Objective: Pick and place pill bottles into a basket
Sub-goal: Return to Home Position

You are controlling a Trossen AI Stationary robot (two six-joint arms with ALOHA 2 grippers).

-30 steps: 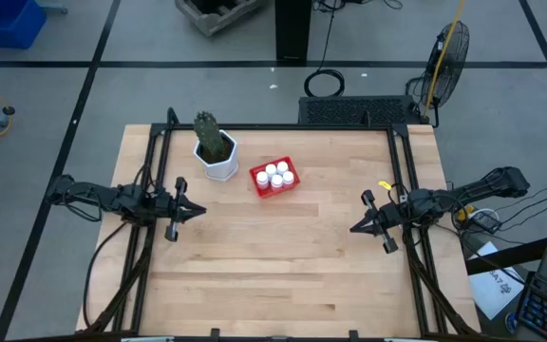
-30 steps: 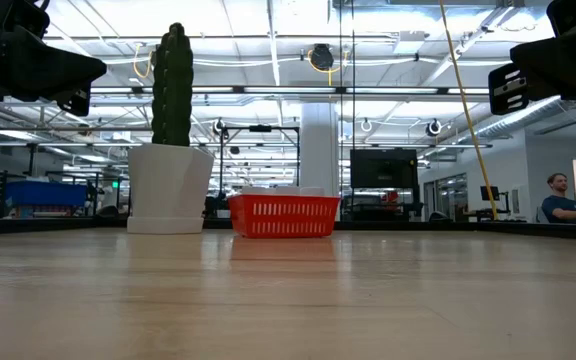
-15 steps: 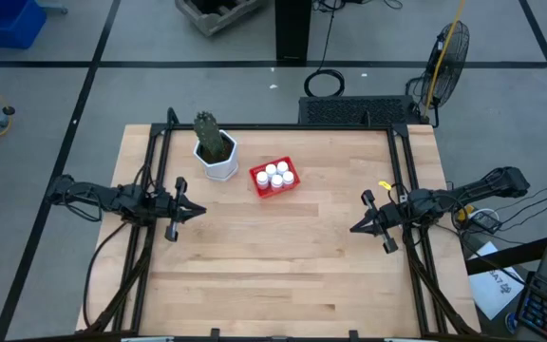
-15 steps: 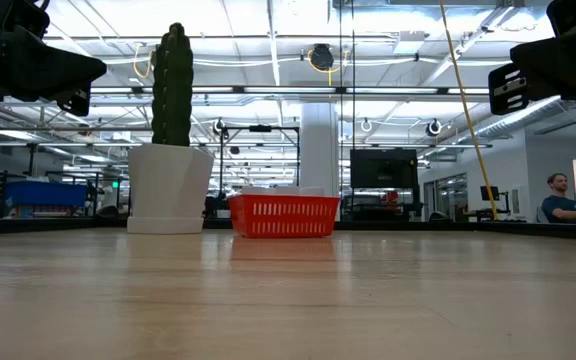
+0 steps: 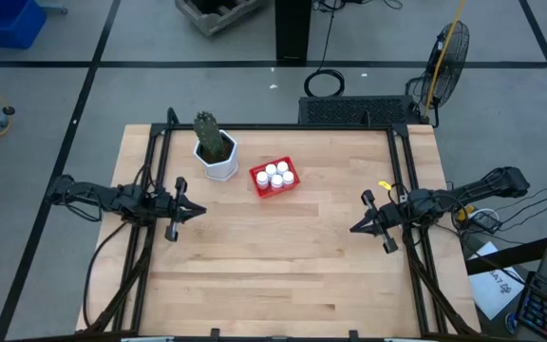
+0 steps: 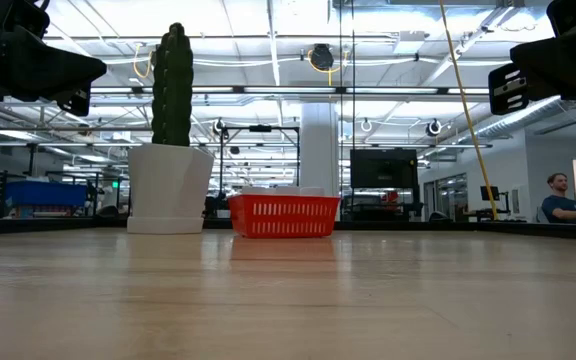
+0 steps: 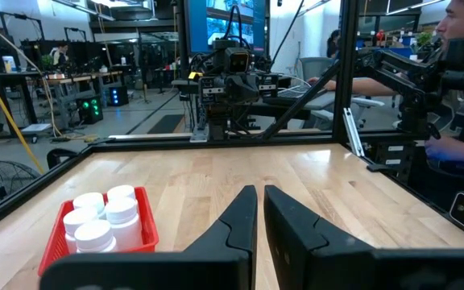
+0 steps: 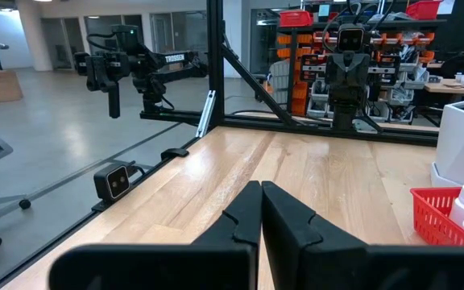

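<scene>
1. Watching from beside the table (image 5: 283, 266), I saw nothing shift in the last second: both arms stayed exactly where they had been.
2. The left gripper (image 5: 200, 211) hung over the table's left side, well apart from the basket (image 5: 257, 180), its fingers drawn together on nothing.
3. The right gripper (image 5: 353, 229) hung over the right side, also pinched closed and empty.
4. The pill bottles (image 5: 275, 175) stood packed upright inside the red basket, which sat just beside the white cactus pot (image 5: 220, 163) toward the back of the table. I counted five caps.
5. I could see no bottle loose on the wood, so I judged the job finished, with both arms parked and nothing left to fetch.
</scene>
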